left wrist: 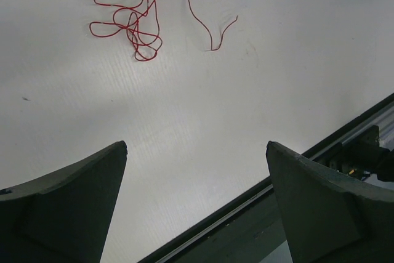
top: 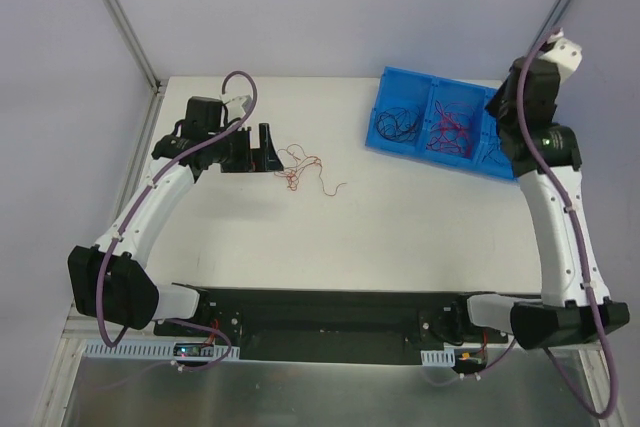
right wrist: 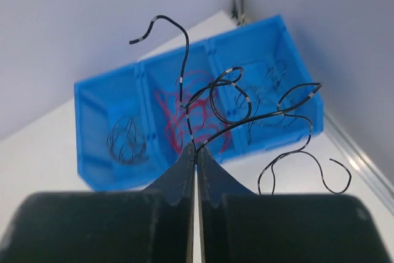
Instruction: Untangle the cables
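Note:
A loose tangle of red cables (top: 300, 169) lies on the white table just right of my left gripper (top: 270, 149). In the left wrist view the red cables (left wrist: 136, 20) lie ahead of the left gripper (left wrist: 197, 146), which is open with nothing between its fingers. My right gripper (right wrist: 196, 147) is shut on a curly black cable (right wrist: 246, 112) that hangs in the air in front of the blue bin (right wrist: 92, 103). From above, the right gripper (top: 497, 115) hovers over the right end of the bin (top: 432, 87).
The blue bin has three compartments: black cables (top: 397, 123) in the left one, red cables (top: 450, 127) in the middle one, thin dark wires (right wrist: 271, 87) in the right one. A black rail (top: 320, 312) runs along the table's near edge.

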Motion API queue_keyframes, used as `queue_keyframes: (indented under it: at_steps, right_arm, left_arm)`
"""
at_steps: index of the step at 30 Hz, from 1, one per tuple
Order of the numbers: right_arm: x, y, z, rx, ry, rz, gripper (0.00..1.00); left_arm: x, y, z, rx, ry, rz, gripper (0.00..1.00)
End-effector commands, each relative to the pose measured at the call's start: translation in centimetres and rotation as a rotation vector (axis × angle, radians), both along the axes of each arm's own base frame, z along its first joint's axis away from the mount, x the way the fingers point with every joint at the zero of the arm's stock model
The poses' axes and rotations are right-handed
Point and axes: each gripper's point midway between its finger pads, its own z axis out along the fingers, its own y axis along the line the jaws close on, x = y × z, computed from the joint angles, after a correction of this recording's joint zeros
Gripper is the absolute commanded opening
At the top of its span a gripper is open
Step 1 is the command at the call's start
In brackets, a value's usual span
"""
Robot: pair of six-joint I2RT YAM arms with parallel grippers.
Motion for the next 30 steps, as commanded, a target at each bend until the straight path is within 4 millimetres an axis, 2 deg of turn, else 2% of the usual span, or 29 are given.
queue_keyframes:
  at_steps: [1,4,6,7,8,10,13,16,17,18,19,21,25,28,30]
  right_arm:
    - [4.6,-4.0,1.4,-0.049,0.013,-0.039,0.0]
    - [8.4,-7.8,0.4,-0.024,0.025,-0.089,0.0]
    - [10.9,-9.3,-0.5,0.006,0.034,-0.087,0.0]
    - [12.6,-10.1,-2.3,0.023,0.065,-0.087,0.0]
    - [13.5,-10.8,-3.0,0.028,0.077,-0.091,0.0]
    - [15.6,-11.6,-5.6,0.049,0.121,-0.089,0.0]
    - [17.8,-12.2,-10.4,0.105,0.183,-0.059,0.0]
    - [18.5,-12.5,-15.3,0.127,0.287,-0.047,0.0]
    - [18.5,-12.3,-16.8,0.142,0.329,-0.033,0.04]
    - [18.5,-12.3,-17.2,0.154,0.356,-0.02,0.13]
    - [18.2,-12.1,-17.3,0.163,0.38,-0.018,0.23]
    - [17.5,-12.0,-16.1,0.167,0.382,-0.035,0.35]
    - [14.7,-11.3,-11.3,0.172,0.353,-0.054,0.48]
    - [12.5,-8.5,-9.7,0.19,0.343,0.022,0.54]
    - [10.7,-6.0,-9.9,0.183,0.352,0.072,0.56]
  left_arm:
    - [-0.5,-1.2,1.7,-0.096,-0.024,-0.044,0.95]
    - [-0.7,-1.5,2.1,-0.122,-0.027,-0.059,0.95]
    - [-0.7,-1.6,2.1,-0.132,-0.025,-0.061,0.95]
    - [-0.8,-1.6,2.2,-0.137,-0.027,-0.066,0.95]
    - [-0.8,-1.6,2.2,-0.139,-0.025,-0.066,0.95]
    - [-0.7,-1.6,2.2,-0.142,-0.025,-0.064,0.95]
    - [-0.7,-1.6,2.3,-0.15,-0.023,-0.064,0.95]
    - [-0.7,-1.6,2.1,-0.152,-0.017,-0.065,0.95]
    - [-0.6,-1.6,2.0,-0.152,-0.014,-0.061,0.95]
    - [-0.7,-1.6,2.1,-0.152,-0.016,-0.063,0.95]
    - [-0.6,-1.6,2.0,-0.15,-0.015,-0.063,0.95]
    - [-0.5,-1.5,1.9,-0.144,-0.016,-0.059,0.95]
    - [-0.3,-1.3,1.7,-0.142,-0.013,-0.051,0.95]
    - [-0.2,-1.0,1.7,-0.139,-0.017,-0.043,0.95]
    - [0.0,-0.7,1.6,-0.129,-0.019,-0.031,0.95]
